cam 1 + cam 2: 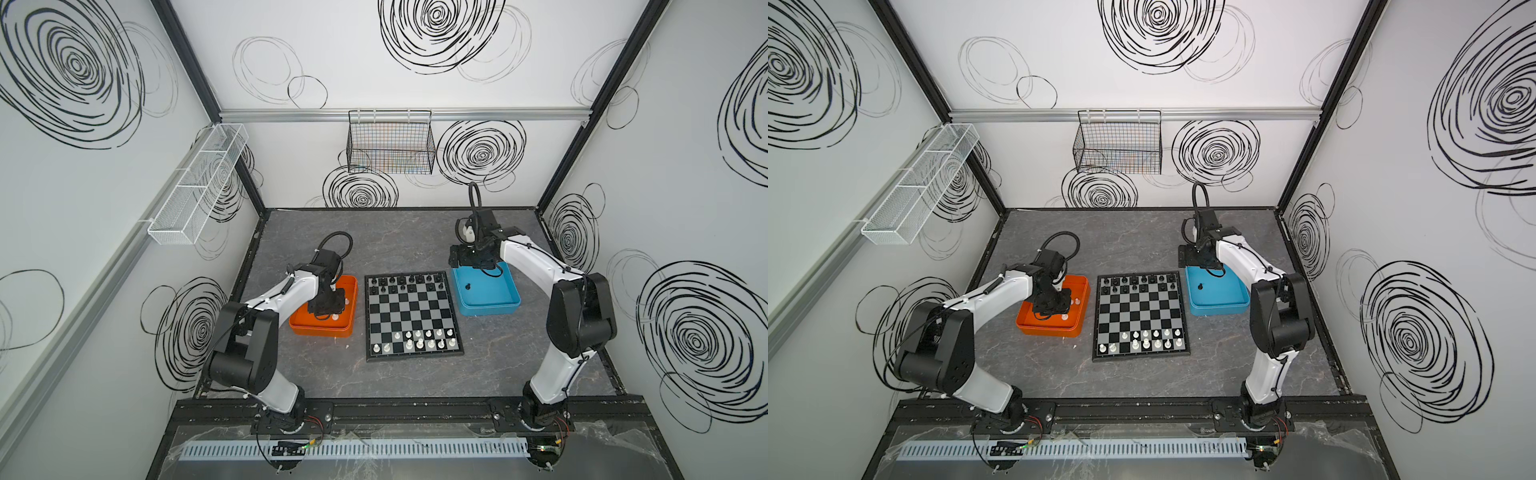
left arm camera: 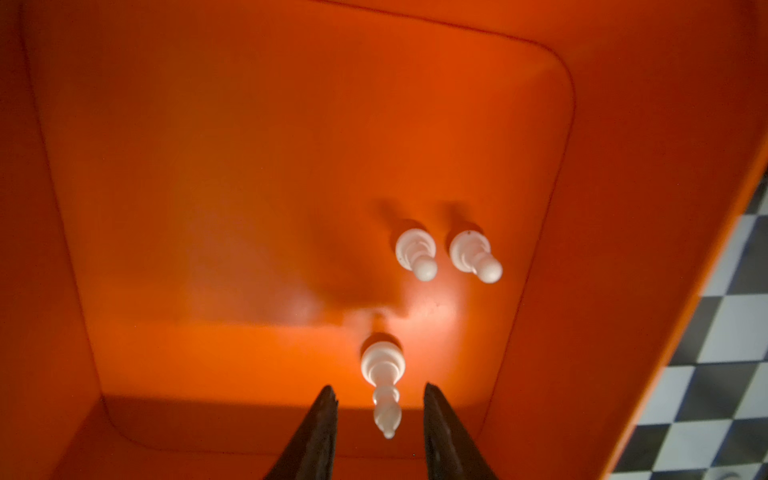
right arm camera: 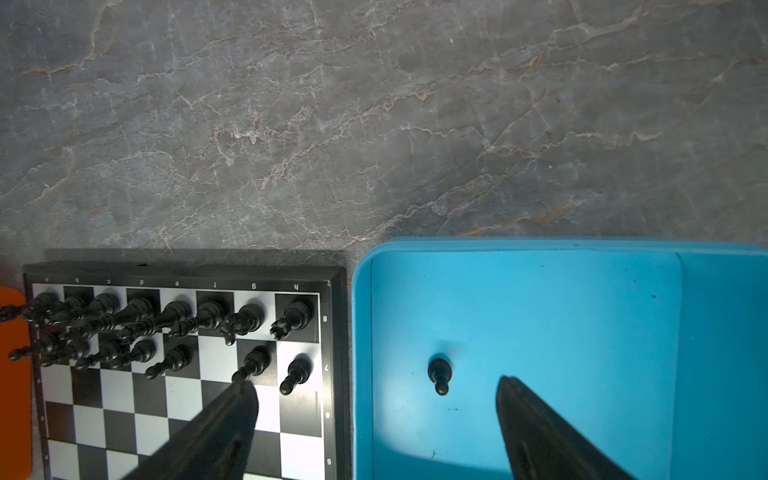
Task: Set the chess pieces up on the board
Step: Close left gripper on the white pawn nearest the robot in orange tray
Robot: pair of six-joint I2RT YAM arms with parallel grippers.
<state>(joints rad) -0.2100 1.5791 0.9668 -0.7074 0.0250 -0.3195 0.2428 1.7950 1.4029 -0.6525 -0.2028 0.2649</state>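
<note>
Left wrist view: tall white piece, probably a bishop, stands upright on the floor of the orange tray, between the jaws of the left hand. Jaws are narrow with a gap visible on both sides, so no contact and nothing held. Two white pawns stand side by side just beyond it, clear of it.

Board sits in the middle of the tabletop. The orange tray is just off its left edge, the blue tray off its far right corner. Black ranks along the board's far edge look one pawn short. White ranks at the near edge show gaps.

A single black pawn stands upright in the blue tray. Right hand is wide and empty, astride the board's right edge and the blue tray's rim.

Likely step: picking the white piece. Next move calls for a squeeze on its stem and a straight lift clear of the tray wall and the pawns. It then goes on a free white back-rank square.
</note>
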